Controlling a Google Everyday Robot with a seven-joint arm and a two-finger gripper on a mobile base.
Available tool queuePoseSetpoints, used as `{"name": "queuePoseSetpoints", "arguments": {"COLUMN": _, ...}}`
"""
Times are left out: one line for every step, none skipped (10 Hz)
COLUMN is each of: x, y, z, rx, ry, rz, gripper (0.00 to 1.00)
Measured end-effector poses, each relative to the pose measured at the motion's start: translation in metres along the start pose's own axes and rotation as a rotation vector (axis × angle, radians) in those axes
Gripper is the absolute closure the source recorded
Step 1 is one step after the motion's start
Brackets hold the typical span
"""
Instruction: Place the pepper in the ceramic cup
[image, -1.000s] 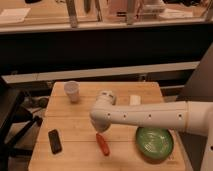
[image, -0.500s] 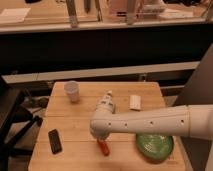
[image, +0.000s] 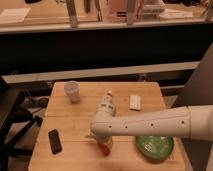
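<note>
The red-orange pepper (image: 105, 148) lies on the wooden table (image: 75, 120) near the front middle, partly covered by my arm. My gripper (image: 100, 139) is at the end of the white arm that reaches in from the right, and it sits right over the pepper's upper end. The pale ceramic cup (image: 72, 91) stands upright at the table's back left, well apart from the gripper.
A white bottle (image: 106, 104) stands just behind my wrist. A green bowl (image: 155, 146) is at the front right, partly under the arm. A black phone-like object (image: 55, 141) lies front left. A small white block (image: 135, 102) lies at the back right.
My arm has swung from the table's middle toward the front and is over the pepper, so the white bottle behind it now shows.
</note>
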Motion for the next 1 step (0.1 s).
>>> {"name": "queuePoseSetpoints", "arguments": {"x": -0.0009, "y": -0.0018, "z": 0.0027, "rx": -0.010, "ry": -0.009, "rz": -0.017, "gripper": 0.20}}
